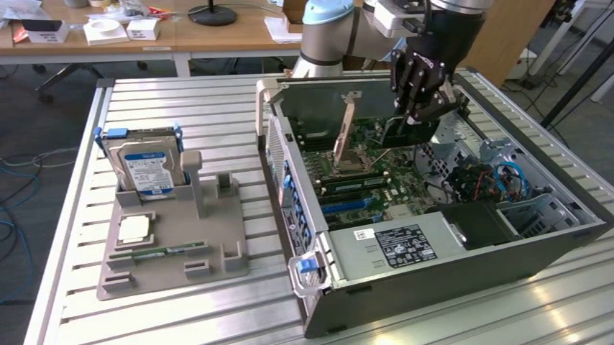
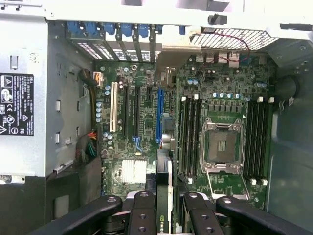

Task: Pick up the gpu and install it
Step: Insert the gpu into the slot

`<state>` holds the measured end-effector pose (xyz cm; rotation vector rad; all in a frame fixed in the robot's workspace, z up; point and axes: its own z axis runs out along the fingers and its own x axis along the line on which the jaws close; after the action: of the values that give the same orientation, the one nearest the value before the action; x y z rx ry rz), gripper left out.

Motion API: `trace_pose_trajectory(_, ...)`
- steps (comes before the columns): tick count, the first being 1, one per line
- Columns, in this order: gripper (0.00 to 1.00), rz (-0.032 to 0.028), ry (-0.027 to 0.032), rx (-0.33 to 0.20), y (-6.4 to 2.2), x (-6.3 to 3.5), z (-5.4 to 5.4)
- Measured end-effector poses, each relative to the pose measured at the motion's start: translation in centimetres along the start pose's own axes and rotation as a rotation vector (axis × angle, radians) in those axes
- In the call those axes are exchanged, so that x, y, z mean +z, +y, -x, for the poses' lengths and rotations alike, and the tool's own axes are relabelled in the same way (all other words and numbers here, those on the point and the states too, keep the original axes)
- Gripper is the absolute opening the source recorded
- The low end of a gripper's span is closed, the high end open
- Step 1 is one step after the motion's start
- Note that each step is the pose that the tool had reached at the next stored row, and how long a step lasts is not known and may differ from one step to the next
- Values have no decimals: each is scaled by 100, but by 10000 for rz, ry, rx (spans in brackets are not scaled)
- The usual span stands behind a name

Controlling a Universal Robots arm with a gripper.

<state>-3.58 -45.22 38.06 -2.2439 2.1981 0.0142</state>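
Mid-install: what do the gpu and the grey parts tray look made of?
The gpu: dark circuit board, seen edge-on in the gripper, with a green printed logo; likely fibreglass laminate. The parts tray: uniform matte grey with chunky moulded posts; probably plastic.

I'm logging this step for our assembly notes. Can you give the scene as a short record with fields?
gripper: closed on the gpu
gpu: held edge-down over the motherboard, inside the open computer case
hard drive: upright in the grey holder, to the exterior view's left of the case
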Motion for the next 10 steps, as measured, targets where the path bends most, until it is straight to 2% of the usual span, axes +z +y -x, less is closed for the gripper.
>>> trace_pose_trajectory(5,26,0,1,-2,9,87,0)
trace_pose_trajectory(10,26,1,3,0,10,94,0)
